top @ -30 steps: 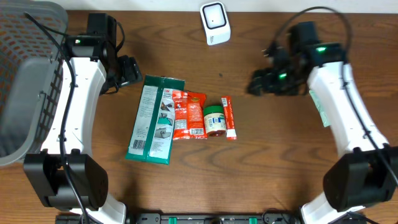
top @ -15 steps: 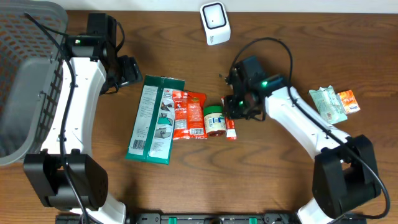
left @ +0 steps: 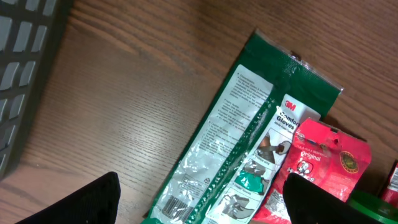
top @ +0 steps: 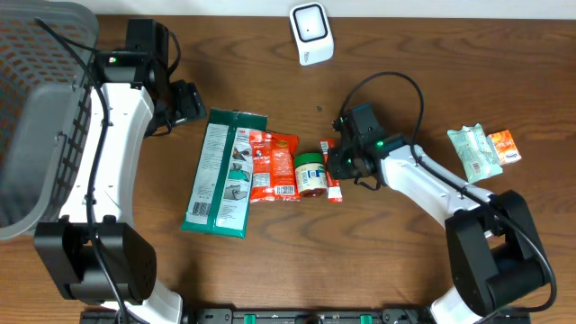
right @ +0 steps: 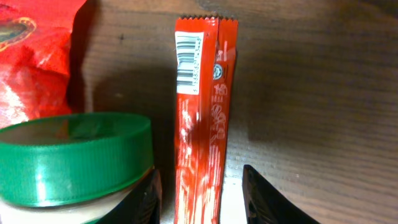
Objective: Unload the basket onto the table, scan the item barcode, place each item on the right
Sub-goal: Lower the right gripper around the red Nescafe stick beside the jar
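A narrow red stick sachet (top: 332, 171) lies at the right end of a row of items, barcode end (right: 188, 59) pointing away from me. My right gripper (top: 340, 162) is low over it. In the right wrist view the gripper (right: 200, 199) straddles the sachet (right: 202, 118), with a gap showing on each side, so it stands open around it. Its left finger (right: 149, 199) is close to the green-lidded jar (right: 74, 158). The white scanner (top: 311, 33) stands at the table's back edge. My left gripper (top: 184, 102) hovers open above the green glove pack (left: 249, 143).
The row holds the glove pack (top: 225, 171), a red snack bag (top: 273, 166) and the jar (top: 310, 173). A pale green packet (top: 474, 151) and a small orange one (top: 504, 144) lie at the right. A mesh basket (top: 36, 108) fills the left edge.
My right arm swung from the right side across to the item row and came down over the red sachet, jaws narrowing around it. The left arm stayed still.
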You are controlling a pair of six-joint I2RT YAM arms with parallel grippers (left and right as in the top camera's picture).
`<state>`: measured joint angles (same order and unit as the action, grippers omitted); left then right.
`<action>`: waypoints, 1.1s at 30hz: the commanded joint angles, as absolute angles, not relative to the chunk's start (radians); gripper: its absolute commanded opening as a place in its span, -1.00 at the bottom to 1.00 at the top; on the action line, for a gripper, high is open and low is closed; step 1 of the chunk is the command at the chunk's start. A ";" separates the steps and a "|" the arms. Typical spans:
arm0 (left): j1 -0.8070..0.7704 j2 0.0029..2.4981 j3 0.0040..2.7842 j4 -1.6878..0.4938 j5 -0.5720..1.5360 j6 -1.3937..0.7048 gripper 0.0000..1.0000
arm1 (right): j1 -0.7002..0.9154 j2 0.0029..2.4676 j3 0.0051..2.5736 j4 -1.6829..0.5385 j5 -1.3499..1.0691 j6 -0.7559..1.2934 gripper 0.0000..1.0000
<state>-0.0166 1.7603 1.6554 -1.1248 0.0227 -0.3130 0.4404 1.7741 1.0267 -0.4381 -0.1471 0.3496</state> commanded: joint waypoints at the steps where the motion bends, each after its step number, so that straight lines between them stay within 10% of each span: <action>1: -0.016 1.750 1.666 -1.129 0.014 -0.304 0.68 | 0.446 1.782 0.991 -0.400 -0.131 0.391 -0.25; 23: -0.016 1.750 1.666 -1.129 0.014 -0.303 0.69 | 0.530 1.828 0.964 -0.347 0.106 0.414 -0.59; 33: -0.016 1.750 1.666 -1.129 0.014 -0.304 0.68 | 0.390 1.778 0.995 -0.486 0.192 0.261 -0.34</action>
<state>-0.0166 1.7603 1.6554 -1.1252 0.0227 -0.3134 0.4347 1.7985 0.9855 -0.4839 0.1711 0.3489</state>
